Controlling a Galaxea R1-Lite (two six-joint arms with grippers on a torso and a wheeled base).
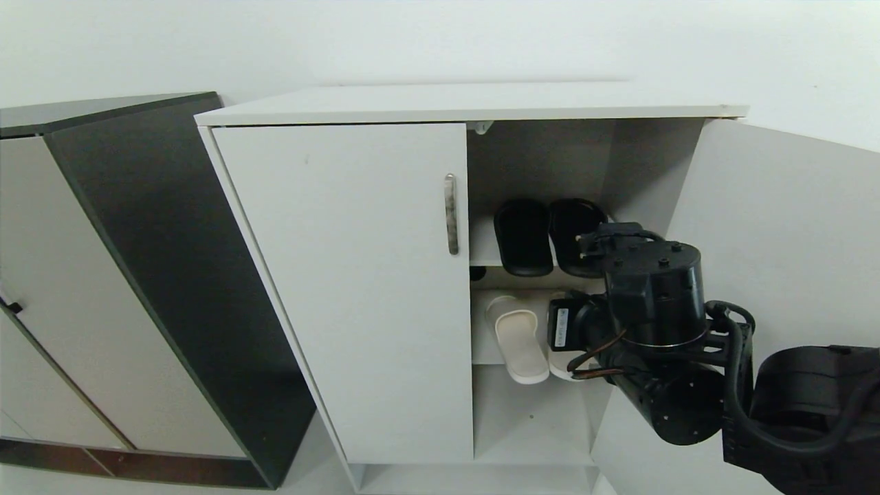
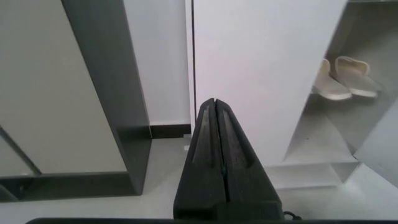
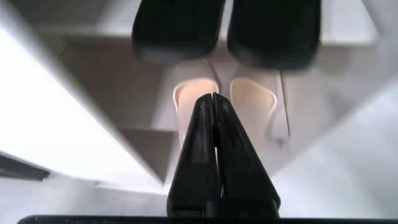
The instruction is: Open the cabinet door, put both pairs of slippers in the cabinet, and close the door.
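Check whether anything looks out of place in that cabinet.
Slightly. The white slippers stick out past the front edge of their shelf, and the black slippers overhang theirs a little. The door stands open; it might catch them when closed.

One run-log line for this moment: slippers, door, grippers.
black slippers: upper shelf | white slippers: middle shelf | right door: open | right gripper: shut, empty, before white slippers | left gripper: shut, empty

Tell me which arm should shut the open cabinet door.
Right, likely. The right gripper sits at the open compartment beside the swung-out white cabinet door; the left gripper faces the closed door.
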